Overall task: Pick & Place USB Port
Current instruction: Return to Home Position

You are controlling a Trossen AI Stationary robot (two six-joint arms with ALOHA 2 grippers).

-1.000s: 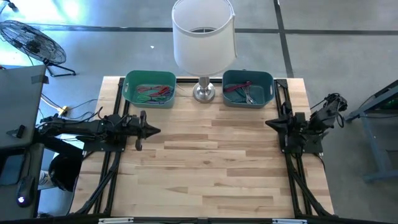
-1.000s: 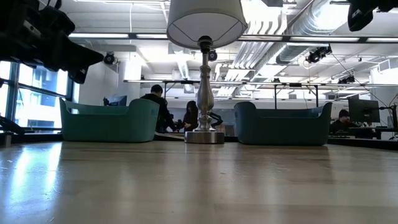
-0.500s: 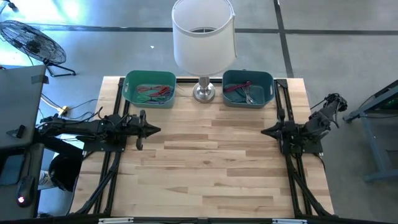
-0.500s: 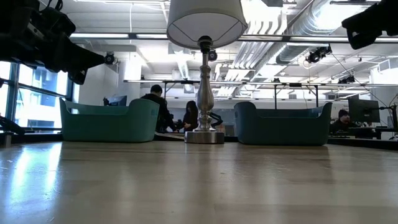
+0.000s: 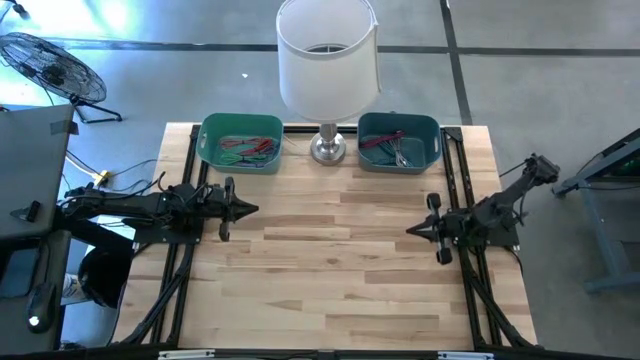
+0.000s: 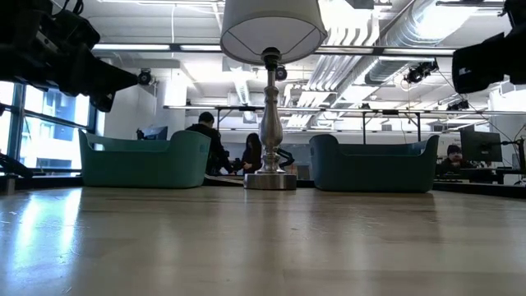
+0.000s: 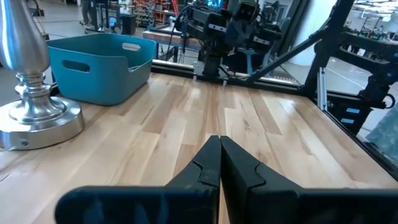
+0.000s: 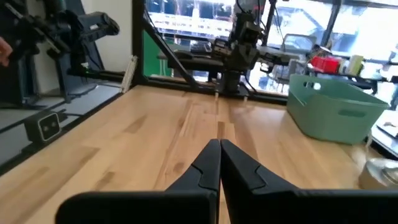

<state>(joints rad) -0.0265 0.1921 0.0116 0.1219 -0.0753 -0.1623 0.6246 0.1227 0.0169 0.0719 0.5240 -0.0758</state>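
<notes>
- We see the worktop [image 5: 330, 270] brightly and evenly lit from above, with only soft shadows beside the arms.
- Glare whitens the floor [image 5: 112, 18] at the far left.
- Seen from worktop height, ceiling lights [image 6: 164, 47] and a window [image 6: 37, 123] lay a pale sheen on the wood.
- The left tool [image 7: 219, 142] shows near-black, while the lamp base [image 7: 37, 118] glints.

High view looks straight down on the table [image 5: 330, 270], low view level across it; wrist views face each other beyond their fingers [image 7: 208, 167].
</notes>
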